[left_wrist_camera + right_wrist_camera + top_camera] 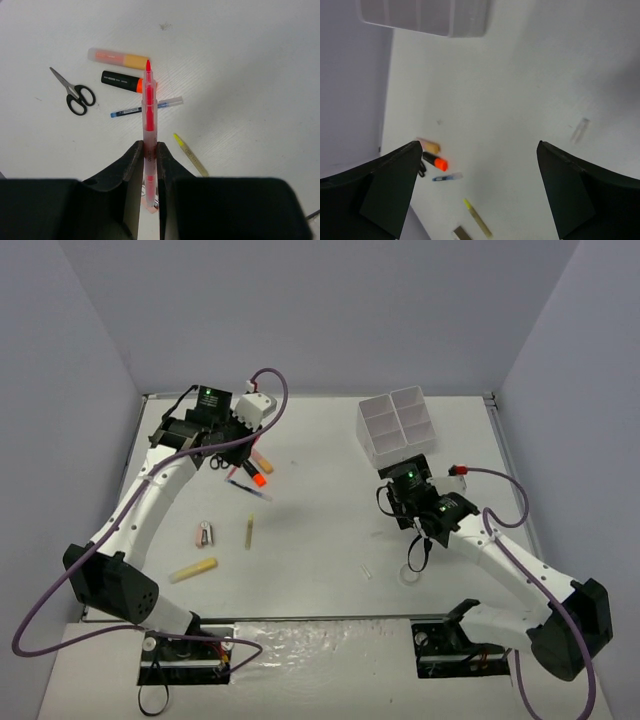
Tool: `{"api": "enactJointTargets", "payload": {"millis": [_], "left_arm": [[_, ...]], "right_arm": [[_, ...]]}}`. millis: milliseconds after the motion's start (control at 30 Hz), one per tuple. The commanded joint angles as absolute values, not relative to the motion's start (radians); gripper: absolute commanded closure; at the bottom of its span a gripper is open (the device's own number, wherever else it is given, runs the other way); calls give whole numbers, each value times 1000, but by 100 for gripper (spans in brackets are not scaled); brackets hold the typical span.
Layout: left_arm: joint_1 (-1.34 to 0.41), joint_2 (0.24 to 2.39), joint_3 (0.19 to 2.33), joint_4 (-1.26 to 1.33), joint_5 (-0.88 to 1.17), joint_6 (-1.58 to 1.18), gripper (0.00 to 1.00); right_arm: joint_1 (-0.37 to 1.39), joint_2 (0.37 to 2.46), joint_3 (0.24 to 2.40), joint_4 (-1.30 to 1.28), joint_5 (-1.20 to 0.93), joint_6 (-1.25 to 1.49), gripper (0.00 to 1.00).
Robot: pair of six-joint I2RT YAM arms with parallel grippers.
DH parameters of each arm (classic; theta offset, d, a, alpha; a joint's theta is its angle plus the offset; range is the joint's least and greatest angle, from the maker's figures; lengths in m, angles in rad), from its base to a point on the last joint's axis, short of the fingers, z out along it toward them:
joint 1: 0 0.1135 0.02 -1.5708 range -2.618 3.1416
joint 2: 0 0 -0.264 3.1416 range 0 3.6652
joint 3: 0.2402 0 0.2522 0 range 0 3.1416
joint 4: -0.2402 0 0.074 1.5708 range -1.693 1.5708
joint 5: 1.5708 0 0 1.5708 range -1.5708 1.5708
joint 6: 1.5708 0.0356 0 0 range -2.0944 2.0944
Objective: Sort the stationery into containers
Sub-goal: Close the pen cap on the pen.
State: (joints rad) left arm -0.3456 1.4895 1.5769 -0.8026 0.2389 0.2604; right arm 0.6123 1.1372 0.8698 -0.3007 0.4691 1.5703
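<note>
While left end effector (150, 148) pinched pink pen (149, 102), right end effector (477, 150) spread, we judged carry to organiser box (385, 450) came next.

White arms (150, 502), black joints (115, 585), purple cables (285, 390), black fingers (120, 172).

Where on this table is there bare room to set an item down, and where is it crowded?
The middle of the table is bare, between the yellow pen and the right arm. The far strip between the left end effector, holding a pink pen, and the organiser box is bare too. Crowded: scissors, orange-black highlighter and blue pen lie close together.
</note>
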Motion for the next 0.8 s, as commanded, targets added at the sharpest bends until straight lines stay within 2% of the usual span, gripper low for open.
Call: {"api": "enactJointTargets", "payload": {"millis": [0, 133, 167, 200, 233, 500, 667, 767], "left_arm": [[-336, 1440, 1619, -842, 242, 249, 100], [-336, 1434, 1605, -831, 228, 253, 100], [-334, 1431, 1594, -811, 222, 249, 100], [-334, 1429, 1584, -802, 218, 239, 100], [-332, 1424, 1573, -798, 219, 238, 100], [-325, 1436, 1561, -797, 224, 235, 100], [-324, 1441, 1555, -793, 219, 238, 100], [-324, 1428, 1549, -792, 209, 245, 100]], "right_arm": [[604, 1300, 888, -543, 358, 1769, 4], [582, 1562, 1026, -641, 253, 1710, 10], [573, 1599, 1033, -644, 232, 1710, 15], [564, 1639, 1034, -645, 213, 1716, 25], [564, 1651, 1035, -646, 208, 1718, 28], [559, 1588, 1019, -655, 244, 1744, 27], [569, 1637, 1002, -654, 218, 1750, 30], [561, 1620, 989, -650, 253, 1771, 37]]}}
